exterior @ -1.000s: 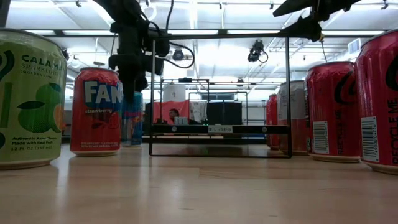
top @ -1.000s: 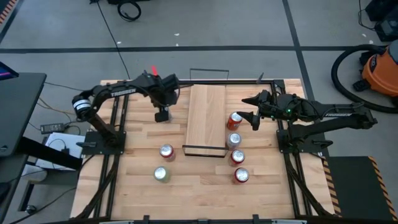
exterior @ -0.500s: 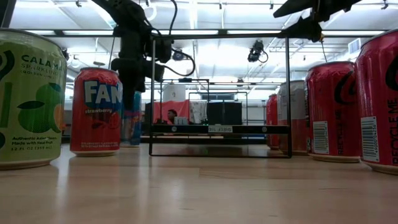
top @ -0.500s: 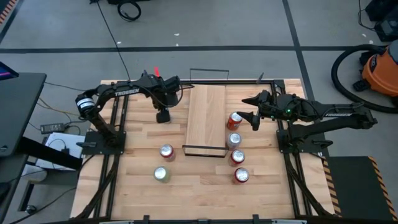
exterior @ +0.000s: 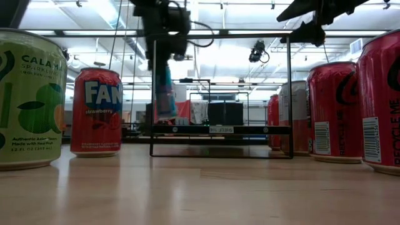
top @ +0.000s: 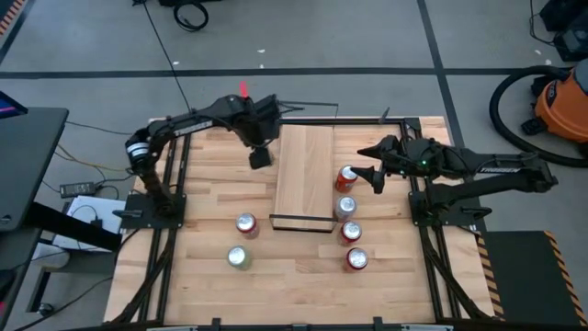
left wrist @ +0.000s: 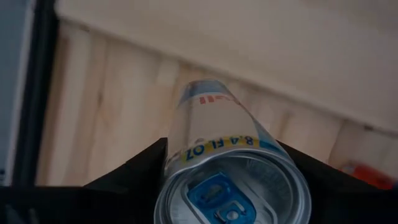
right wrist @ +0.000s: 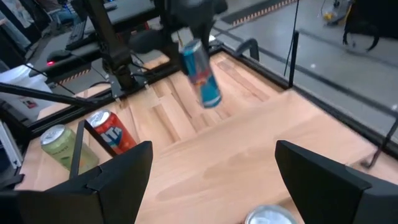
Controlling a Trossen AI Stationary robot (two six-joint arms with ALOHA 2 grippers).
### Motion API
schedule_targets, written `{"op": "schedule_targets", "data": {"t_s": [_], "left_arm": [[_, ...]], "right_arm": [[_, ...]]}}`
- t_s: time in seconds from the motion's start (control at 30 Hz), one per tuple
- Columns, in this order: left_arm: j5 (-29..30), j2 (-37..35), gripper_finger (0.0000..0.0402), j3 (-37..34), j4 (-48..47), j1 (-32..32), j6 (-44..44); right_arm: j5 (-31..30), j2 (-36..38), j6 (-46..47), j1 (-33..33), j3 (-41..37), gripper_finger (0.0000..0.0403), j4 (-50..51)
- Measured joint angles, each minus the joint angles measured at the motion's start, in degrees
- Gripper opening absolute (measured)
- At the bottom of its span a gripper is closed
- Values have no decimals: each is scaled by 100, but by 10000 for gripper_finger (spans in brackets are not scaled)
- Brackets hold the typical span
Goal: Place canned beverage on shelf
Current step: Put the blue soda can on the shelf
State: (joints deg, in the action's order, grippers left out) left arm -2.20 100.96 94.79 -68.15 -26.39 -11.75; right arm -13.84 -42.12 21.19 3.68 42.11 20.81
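We read "8.4 FL OZ" on the held can [left wrist: 233, 168], "CALA" on the green can [exterior: 28, 100], "strawberry" on the red can [exterior: 97, 111].

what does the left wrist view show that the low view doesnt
Only the left wrist view shows the top of the slim blue can, with its blue pull tab and "8.4 FL OZ" print, clamped by the left gripper, and the tabletop straight below it.

Only the low view shows the can hanging clear above the table, the green can, the Fanta can, the red cans at the right and the shelf's wire rail.

Both show the lifted can and the shelf.
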Motion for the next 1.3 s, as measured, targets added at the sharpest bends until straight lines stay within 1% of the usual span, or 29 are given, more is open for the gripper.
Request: {"op": "schedule_targets", "data": {"t_s": [0.1, 0.27, 0.33, 0.43, 0.57, 0.63, 0.8, 0.93, 1.0, 1.07, 1.1, 1.2, 1.3], "left_arm": [[121, 521, 251, 810, -109, 61, -66], [267, 1470, 251, 2137, -530, 52, -89], [364, 1793, 251, 2598, -784, 11, -86], [666, 2219, 251, 3186, -1110, -13, -10], [686, 2639, 251, 3782, -1453, -79, 84], [685, 2759, 251, 3916, -1452, -122, 85], [696, 2829, 251, 3944, -1391, -322, 183], [365, 2812, 251, 3986, -1739, -393, 484], [109, 2771, 251, 4013, -2035, -313, 542], [78, 2705, 251, 3983, -2244, -178, 527], [-17, 2700, 251, 3983, -2249, -100, 570], [-546, 2691, 251, 3981, -2142, 163, 899], [-582, 2633, 251, 3982, -2208, 517, 1125]], "right_arm": [[47, -32, 23, 73, 169, 350, 220], [15, -64, -27, 102, 441, 348, 723], [9, -61, -28, 102, 461, 348, 783], [10, -67, 4, 101, 461, 348, 884], [10, -123, 22, 90, 461, 348, 918], [11, -146, 29, 90, 461, 348, 884], [17, -181, 114, 90, 461, 348, 892], [21, -159, 180, 90, 461, 348, 977], [21, -150, 206, 90, 461, 348, 996], [12, -154, 178, 90, 461, 348, 1004], [12, -154, 147, 90, 461, 348, 1000], [6, -154, 93, 96, 461, 348, 1001], [-3, -154, 90, 96, 461, 348, 1000]]}}
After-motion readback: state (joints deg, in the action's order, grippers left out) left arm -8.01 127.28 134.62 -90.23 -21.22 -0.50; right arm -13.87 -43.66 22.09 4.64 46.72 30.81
